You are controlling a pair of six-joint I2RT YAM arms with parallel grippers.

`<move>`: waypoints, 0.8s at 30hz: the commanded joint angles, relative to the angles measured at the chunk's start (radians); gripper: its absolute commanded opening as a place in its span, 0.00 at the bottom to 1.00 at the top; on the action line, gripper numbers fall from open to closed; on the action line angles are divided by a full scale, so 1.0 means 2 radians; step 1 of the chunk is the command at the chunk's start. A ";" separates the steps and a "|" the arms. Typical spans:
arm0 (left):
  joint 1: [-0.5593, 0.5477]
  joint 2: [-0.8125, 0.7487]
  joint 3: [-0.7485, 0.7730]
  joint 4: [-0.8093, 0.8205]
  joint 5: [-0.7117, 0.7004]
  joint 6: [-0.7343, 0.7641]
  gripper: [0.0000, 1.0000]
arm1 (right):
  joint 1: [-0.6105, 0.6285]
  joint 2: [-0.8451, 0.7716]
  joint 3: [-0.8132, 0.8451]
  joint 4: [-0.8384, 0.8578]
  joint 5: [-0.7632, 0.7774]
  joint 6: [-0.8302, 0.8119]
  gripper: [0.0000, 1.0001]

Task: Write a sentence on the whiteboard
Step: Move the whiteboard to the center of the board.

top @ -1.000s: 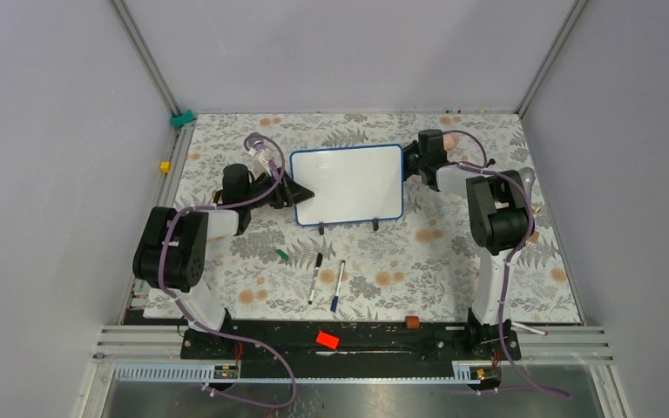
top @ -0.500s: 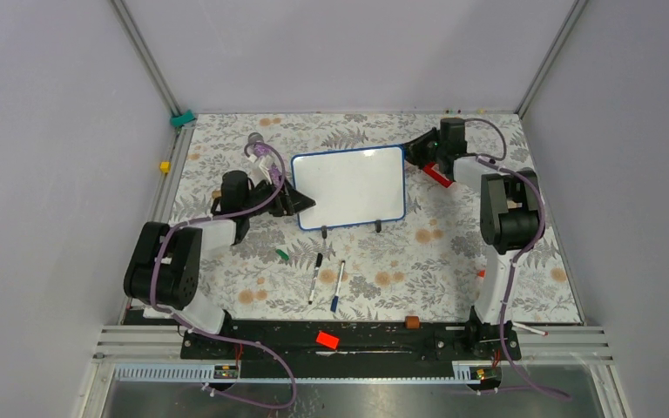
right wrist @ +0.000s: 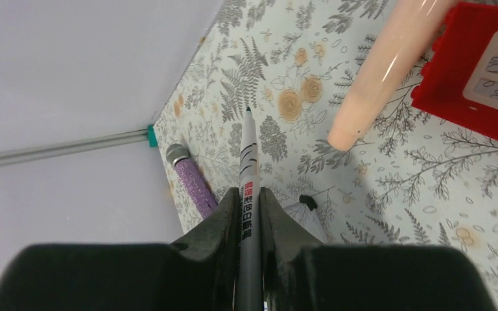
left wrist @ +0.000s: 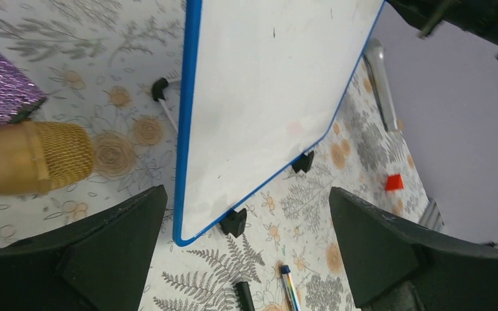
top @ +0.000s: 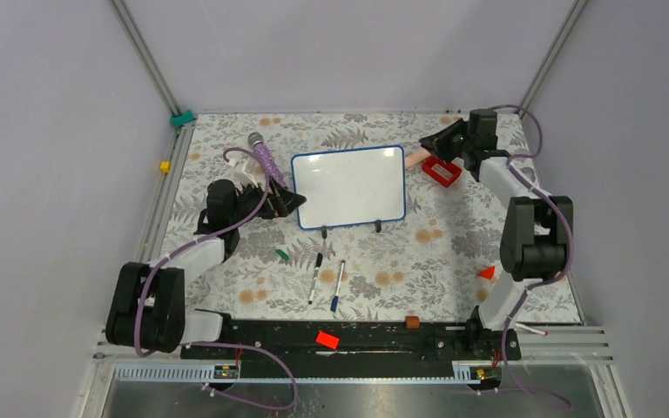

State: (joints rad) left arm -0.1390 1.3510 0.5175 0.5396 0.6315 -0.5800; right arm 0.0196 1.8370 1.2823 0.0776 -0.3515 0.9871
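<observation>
Blue-rimmed, the whiteboard (top: 348, 185) stands on its feet; the left gripper (top: 292, 202) sits beside it (jaws wide apart), the right gripper (right wrist: 249, 194) pinches a marker (right wrist: 249, 159).

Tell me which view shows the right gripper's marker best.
Right wrist: the marker sits mid-frame, clamped between the fingers, tip and label clear. From the top it is too small to make out; the left wrist misses it.

whiteboard (top: 348, 185) x1 | marker (top: 315, 279) x3 | microphone (top: 264, 157) x2 | red tray (top: 442, 171) x1
</observation>
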 commanded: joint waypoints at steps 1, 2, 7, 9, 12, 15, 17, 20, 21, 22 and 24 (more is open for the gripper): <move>0.001 -0.071 0.001 -0.052 -0.090 0.014 0.99 | -0.005 -0.085 -0.027 -0.031 0.037 -0.047 0.00; 0.001 -0.086 0.003 -0.066 -0.102 0.015 0.99 | -0.005 -0.100 -0.035 -0.035 0.043 -0.052 0.00; 0.000 -0.147 0.026 -0.157 -0.160 0.025 0.99 | -0.004 -0.179 -0.080 -0.065 0.060 -0.081 0.00; 0.000 -0.157 0.028 -0.171 -0.159 0.013 0.99 | -0.004 -0.213 -0.105 -0.065 0.057 -0.087 0.00; -0.001 -0.180 0.021 -0.180 -0.148 -0.011 0.99 | -0.003 -0.266 -0.151 -0.057 0.037 -0.092 0.00; -0.002 -0.216 0.024 -0.211 -0.153 0.000 0.99 | -0.002 -0.321 -0.184 -0.070 0.031 -0.112 0.00; -0.001 -0.235 0.042 -0.251 -0.168 0.022 0.99 | -0.001 -0.348 -0.197 -0.086 0.026 -0.128 0.00; -0.001 -0.238 0.074 -0.305 -0.188 0.043 0.99 | 0.001 -0.379 -0.206 -0.110 0.018 -0.146 0.00; 0.000 -0.235 0.080 -0.307 -0.185 0.047 0.99 | 0.002 -0.388 -0.211 -0.112 0.015 -0.147 0.00; 0.001 -0.235 0.088 -0.308 -0.182 0.064 0.99 | 0.004 -0.396 -0.215 -0.111 0.010 -0.147 0.00; 0.002 -0.241 0.096 -0.307 -0.213 0.074 0.99 | 0.009 -0.410 -0.217 -0.116 0.006 -0.148 0.00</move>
State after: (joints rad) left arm -0.1398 0.8898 0.6327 -0.0368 0.3016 -0.5144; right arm 0.0185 1.0740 0.8635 -0.1280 -0.2985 0.7372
